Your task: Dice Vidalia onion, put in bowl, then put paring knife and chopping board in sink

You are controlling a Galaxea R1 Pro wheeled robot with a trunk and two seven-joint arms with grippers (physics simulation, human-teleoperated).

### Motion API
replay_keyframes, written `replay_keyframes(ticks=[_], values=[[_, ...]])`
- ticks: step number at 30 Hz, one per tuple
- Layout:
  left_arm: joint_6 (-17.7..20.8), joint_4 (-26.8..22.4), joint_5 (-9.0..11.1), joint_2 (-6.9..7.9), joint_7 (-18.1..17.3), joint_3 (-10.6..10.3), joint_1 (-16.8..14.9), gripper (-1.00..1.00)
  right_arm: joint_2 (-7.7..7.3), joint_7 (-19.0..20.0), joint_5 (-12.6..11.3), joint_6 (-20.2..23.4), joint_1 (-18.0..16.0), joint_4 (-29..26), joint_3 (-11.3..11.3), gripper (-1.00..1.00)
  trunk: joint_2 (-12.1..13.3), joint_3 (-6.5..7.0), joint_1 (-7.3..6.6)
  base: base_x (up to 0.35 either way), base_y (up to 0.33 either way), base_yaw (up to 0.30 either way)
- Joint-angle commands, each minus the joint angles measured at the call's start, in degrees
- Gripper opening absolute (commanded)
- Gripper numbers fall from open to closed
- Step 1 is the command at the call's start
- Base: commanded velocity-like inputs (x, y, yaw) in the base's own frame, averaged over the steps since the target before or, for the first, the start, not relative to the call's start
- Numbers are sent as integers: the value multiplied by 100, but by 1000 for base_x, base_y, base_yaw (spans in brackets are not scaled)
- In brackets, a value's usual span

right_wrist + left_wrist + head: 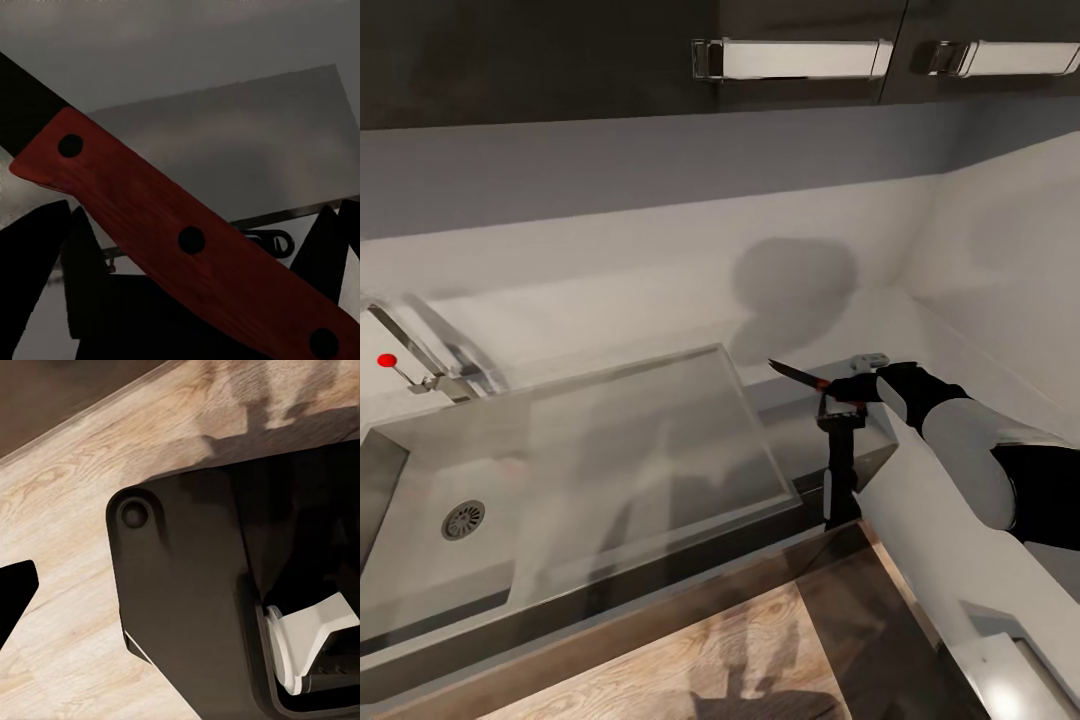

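My right gripper (pixel 840 393) is shut on the paring knife (pixel 796 373), held in the air over the right end of the sink's drainboard (pixel 660 440). The dark blade points left toward the back wall. In the right wrist view the red handle (pixel 187 240) lies slanted between the black fingers (pixel 34 277), with the drainboard (pixel 225 142) beyond. The sink basin (pixel 420 470) with its round drain (pixel 463 519) looks bare. The left wrist view has one black fingertip (pixel 15 592) at its edge. The onion, chopping board and bowl are out of view.
The chrome tap (pixel 430 365) with a red dot (pixel 387 359) stands at the sink's back left. Grey countertop (pixel 660 300) runs behind the sink into a corner at the right. Upper cabinets with bar handles (pixel 790 58) hang above. Wood floor (pixel 710 660) lies below, by my dark base (pixel 195 607).
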Motion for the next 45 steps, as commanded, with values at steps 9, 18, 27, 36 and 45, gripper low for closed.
replay_keyframes(ticks=[9,18,27,36,45], values=[[-2,-10,20,9,50,-43,-2,100,-2,56,-60,41,3,198,-37,-100,-5,-10,7,0,0,0],[-2,-10,20,9,50,-46,-2,100,-7,51,-60,41,3,198,-37,-100,-5,-10,7,0,0,0],[-2,-14,8,-41,44,-48,-2,100,-12,50,-60,41,3,198,-37,-100,-5,36,7,0,0,0],[-2,-10,7,-44,44,-50,-2,100,-3,40,-60,41,3,181,-37,-100,-5,117,7,0,0,0],[-2,-10,9,-44,44,-50,-2,100,-2,30,-56,41,3,173,-37,-100,-5,198,7,0,0,0]])
